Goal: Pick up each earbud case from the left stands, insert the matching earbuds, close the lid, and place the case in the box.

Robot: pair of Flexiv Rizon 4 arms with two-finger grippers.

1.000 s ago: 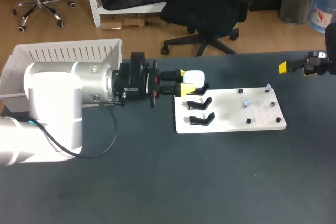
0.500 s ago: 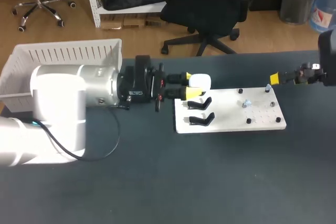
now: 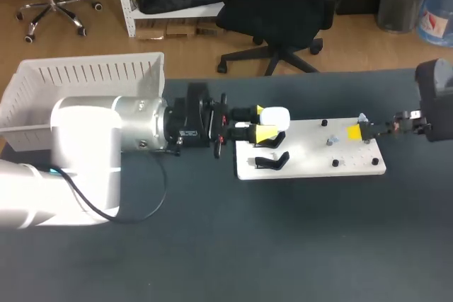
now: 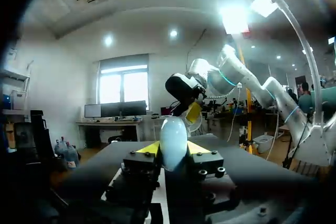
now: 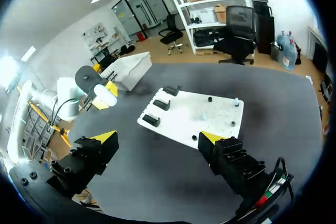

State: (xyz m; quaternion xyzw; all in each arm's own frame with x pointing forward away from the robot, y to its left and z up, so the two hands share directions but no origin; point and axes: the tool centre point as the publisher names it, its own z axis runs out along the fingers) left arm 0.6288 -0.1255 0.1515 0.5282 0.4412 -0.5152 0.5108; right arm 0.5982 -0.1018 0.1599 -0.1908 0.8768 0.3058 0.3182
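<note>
My left gripper (image 3: 263, 123) is shut on a white earbud case (image 3: 275, 117), held over the left end of the white board (image 3: 311, 167) above its black stands (image 3: 272, 162). In the left wrist view the case (image 4: 173, 141) stands upright between the yellow fingertips (image 4: 149, 148). Small earbuds (image 3: 331, 141) sit among the pegs on the board's right half. My right gripper (image 3: 357, 132) hovers at the board's right end; its own view shows it (image 5: 157, 140) wide open and empty, with the board (image 5: 189, 116) ahead. The white slatted box (image 3: 85, 72) is at the back left.
Black pegs (image 3: 335, 163) stick up from the board's right half. My bulky left arm (image 3: 106, 139) lies across the table between the box and the board. Dark table surface (image 3: 283, 245) stretches in front of the board.
My left gripper has carried the case to the right and slightly nearer, over the stands. My right arm has come in leftward from the table's edge to the board's right end.
</note>
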